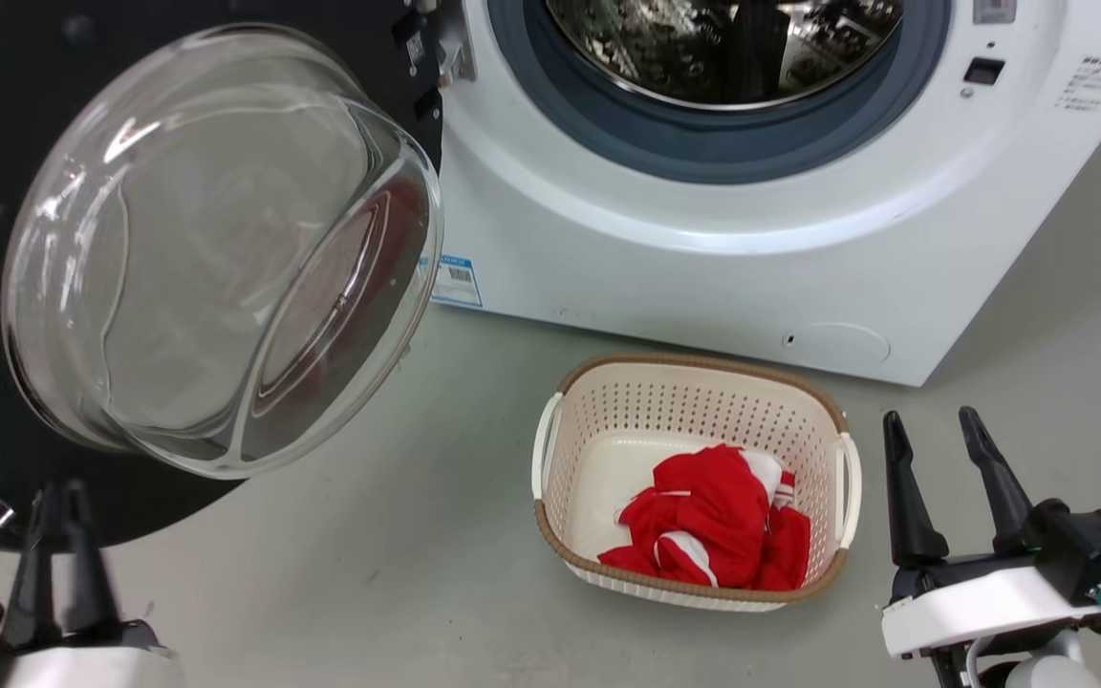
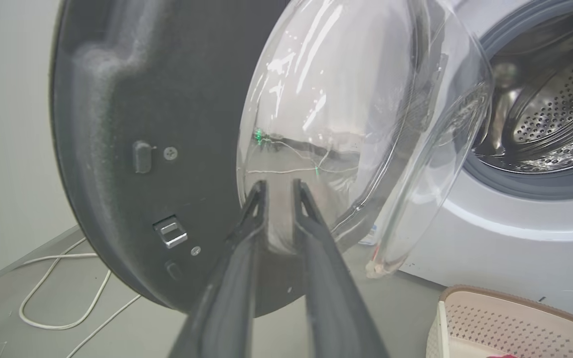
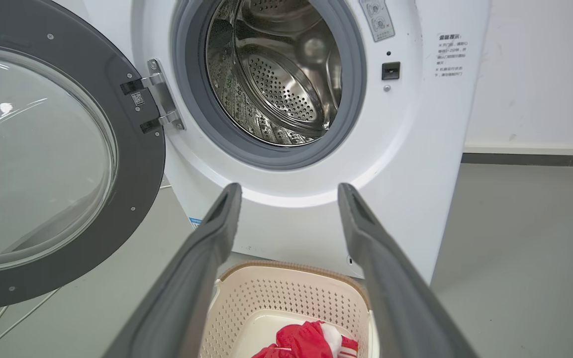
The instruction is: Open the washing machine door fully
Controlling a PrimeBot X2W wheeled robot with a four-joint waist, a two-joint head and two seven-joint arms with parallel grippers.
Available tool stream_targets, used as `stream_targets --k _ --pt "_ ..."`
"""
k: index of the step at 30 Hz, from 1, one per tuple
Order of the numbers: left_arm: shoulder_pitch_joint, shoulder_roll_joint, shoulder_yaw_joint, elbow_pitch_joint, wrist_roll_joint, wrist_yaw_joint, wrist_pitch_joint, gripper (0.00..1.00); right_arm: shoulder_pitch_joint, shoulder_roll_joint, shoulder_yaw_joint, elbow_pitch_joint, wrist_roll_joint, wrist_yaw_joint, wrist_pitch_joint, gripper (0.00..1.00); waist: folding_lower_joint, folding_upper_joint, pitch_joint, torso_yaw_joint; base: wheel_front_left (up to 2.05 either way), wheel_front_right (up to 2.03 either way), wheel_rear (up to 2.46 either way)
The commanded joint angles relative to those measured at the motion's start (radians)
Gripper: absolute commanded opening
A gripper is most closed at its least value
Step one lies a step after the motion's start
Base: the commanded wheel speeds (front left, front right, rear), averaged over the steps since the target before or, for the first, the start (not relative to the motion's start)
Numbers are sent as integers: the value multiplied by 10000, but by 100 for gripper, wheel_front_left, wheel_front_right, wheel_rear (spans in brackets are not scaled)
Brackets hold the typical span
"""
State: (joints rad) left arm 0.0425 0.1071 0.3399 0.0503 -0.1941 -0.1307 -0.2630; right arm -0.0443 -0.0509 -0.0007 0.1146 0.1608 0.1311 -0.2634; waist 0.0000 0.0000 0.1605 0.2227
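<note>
Red-and-white cloth (image 1: 715, 521), perhaps striped

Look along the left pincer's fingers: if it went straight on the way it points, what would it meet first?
Most likely the washing machine door: the left pincer aims at the lower edge of its bulging glass bowl, with the fingers nearly closed. The gap before contact is hard to judge.

The black, glass-bowled washing machine door (image 1: 216, 248) stands swung wide open leftward.

White front-loading washing machine (image 1: 703, 258) on grey floor (image 1: 398, 573), steel drum (image 3: 276, 74) inside grey gasket, small round filter cover (image 1: 835, 342) lower right, perforated cream laundry basket (image 1: 608, 420) just in front, red-and-white garment (image 1: 718, 521) inside, white cable (image 2: 52, 293) on floor.
</note>
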Motion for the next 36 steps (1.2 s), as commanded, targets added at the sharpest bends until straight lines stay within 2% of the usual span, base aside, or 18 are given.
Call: stream_targets --k 1,11,19,28,36 --pt "160 -76 -83 -188 79 4 -26 100 75 15 36 10 73 -7 -17 100 0 0 -155 -29 0 0 0" --pt "930 -287 -1627 -1432 678 4 -24 100 361 14 179 -105 -32 -7 -17 100 0 0 -739 -422 0 0 0" --pt "554 -16 -2750 -1335 755 4 -26 100 565 16 330 -427 -232 -7 -16 100 0 0 -1068 -1164 0 0 0" --pt "195 139 -3007 -946 830 4 -25 100 854 17 315 -748 -536 -7 180 100 0 0 -1270 -2001 0 0 0" --pt "225 80 -2914 -867 843 2 -25 100 984 17 257 -913 -577 -7 236 100 0 0 -1264 -2269 0 0 0"
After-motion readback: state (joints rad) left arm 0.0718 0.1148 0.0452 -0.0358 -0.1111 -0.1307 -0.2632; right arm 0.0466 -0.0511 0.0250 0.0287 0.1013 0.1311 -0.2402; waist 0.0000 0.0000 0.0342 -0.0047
